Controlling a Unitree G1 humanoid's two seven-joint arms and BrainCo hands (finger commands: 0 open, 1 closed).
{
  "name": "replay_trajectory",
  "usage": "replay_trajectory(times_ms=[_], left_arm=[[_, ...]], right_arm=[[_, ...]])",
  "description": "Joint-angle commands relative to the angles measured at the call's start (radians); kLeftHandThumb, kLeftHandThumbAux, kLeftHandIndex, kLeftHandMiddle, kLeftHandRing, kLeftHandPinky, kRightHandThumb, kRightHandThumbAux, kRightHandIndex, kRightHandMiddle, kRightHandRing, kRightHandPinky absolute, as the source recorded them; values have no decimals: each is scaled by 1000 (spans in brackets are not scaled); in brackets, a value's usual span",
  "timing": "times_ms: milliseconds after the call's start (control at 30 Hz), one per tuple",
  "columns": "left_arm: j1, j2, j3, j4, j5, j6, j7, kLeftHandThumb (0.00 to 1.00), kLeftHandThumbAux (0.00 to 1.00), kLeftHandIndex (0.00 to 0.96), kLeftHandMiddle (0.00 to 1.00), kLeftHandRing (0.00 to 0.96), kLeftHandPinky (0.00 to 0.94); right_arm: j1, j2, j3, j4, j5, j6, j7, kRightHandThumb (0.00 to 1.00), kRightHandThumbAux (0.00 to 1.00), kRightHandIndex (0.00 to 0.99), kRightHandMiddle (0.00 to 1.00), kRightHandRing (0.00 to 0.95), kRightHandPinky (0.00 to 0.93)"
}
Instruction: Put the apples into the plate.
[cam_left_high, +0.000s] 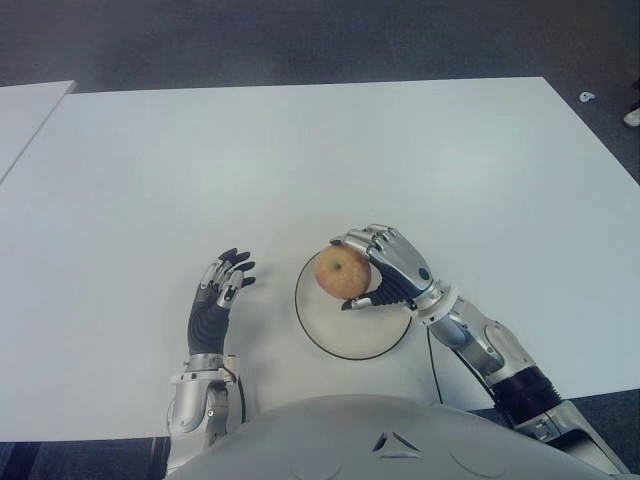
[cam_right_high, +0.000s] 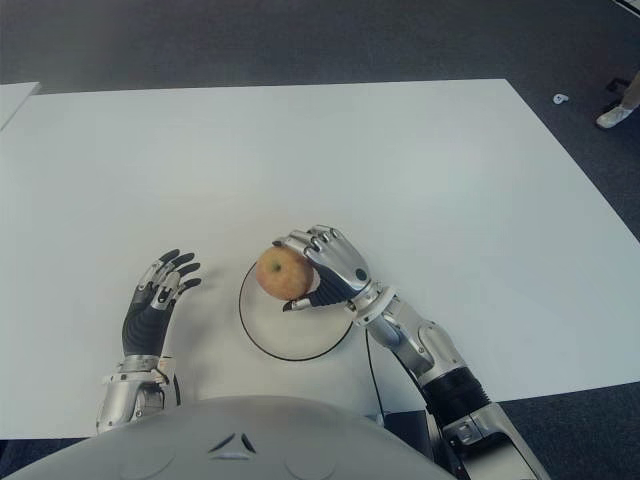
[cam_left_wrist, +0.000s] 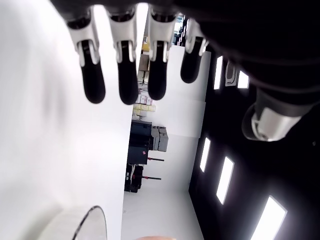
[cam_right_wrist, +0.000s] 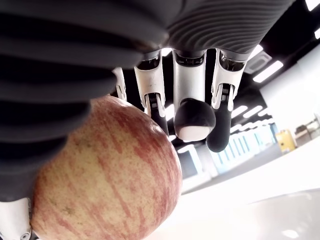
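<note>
Gripping the apple (cam_left_high: 343, 272), the right hand (cam_left_high: 388, 265) shows over the white plate (cam_left_high: 345, 340), at about the 1 o'clock part of its dark-edged rim, with the forearm running off toward 4 o'clock. Its fingers (cam_left_high: 366, 240) curl over the top and far side of the fruit while the thumb presses from below, so the hand is closed about halfway, wrapped to the apple's roundness. The right wrist view confirms the hold: the palm sits against the red-streaked yellow skin, and three fingertips (cam_right_wrist: 194, 119) bend past the fruit's edge. Whether the apple touches the plate or is held just above it cannot be told; it shows over the upper part of the plate, toward 12 o'clock from the plate's middle. The plate lies on the white table (cam_left_high: 300, 150), near the robot's body. The left hand (cam_left_high: 220, 290) shows at 9 o'clock of the plate, just beside it and apart from it, palm facing inward, fingers spread and lightly bent, with nothing in it; its wrist view shows four dark fingertips (cam_left_wrist: 93, 80) hanging free beside the table's surface. No brand, label or readable writing appears on the apple, plate, table or hands. A small pale object (cam_left_high: 586, 97) lies on the dark floor (cam_left_high: 300, 40) at 2 o'clock beyond the table's far corner.
</note>
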Motion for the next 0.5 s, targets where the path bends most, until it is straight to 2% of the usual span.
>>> replay_trajectory(times_ms=[33,500], left_arm=[[10,2,-2,-12,-7,20,3,283,477,200,247,278,309],[11,1,-2,-20,-11,30,3,278,477,199,243,273,305]], right_arm=[[14,-5,-4,-16,-3,15,6,363,840,785,898,887,889],[37,-23,-22,-46,35,2,43,356,843,797,905,892,890]])
